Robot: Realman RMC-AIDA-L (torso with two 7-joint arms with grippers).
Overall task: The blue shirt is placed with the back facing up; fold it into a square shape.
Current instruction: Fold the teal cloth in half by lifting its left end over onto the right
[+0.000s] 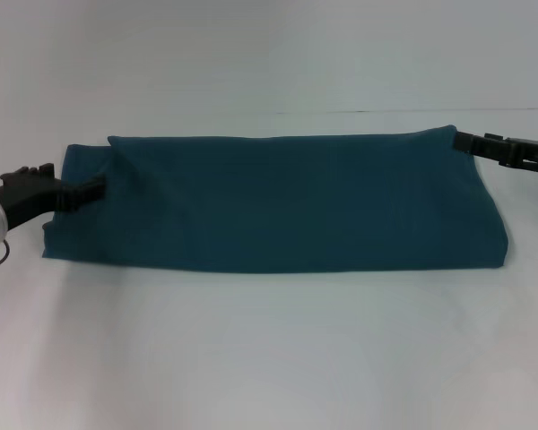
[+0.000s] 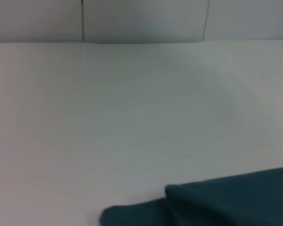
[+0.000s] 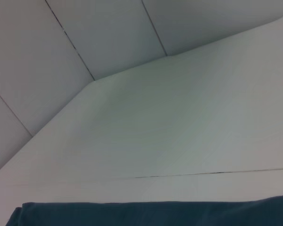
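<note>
The blue shirt (image 1: 278, 202) lies on the white table as a long, wide rectangle, folded over lengthwise. My left gripper (image 1: 91, 191) is at its left edge, open over the fabric, which puckers there. At the shirt's far right corner, my right gripper (image 1: 461, 140) is open over the cloth, and that corner is drawn to a point. In the left wrist view a strip of the blue shirt (image 2: 226, 202) shows with a small fold. The right wrist view shows only the hem of the blue shirt (image 3: 151, 214). Neither wrist view shows its own fingers.
The white table (image 1: 269, 358) extends well in front of the shirt and behind it. A pale panelled wall (image 3: 85, 37) rises beyond the table's far edge. Nothing else stands on the surface.
</note>
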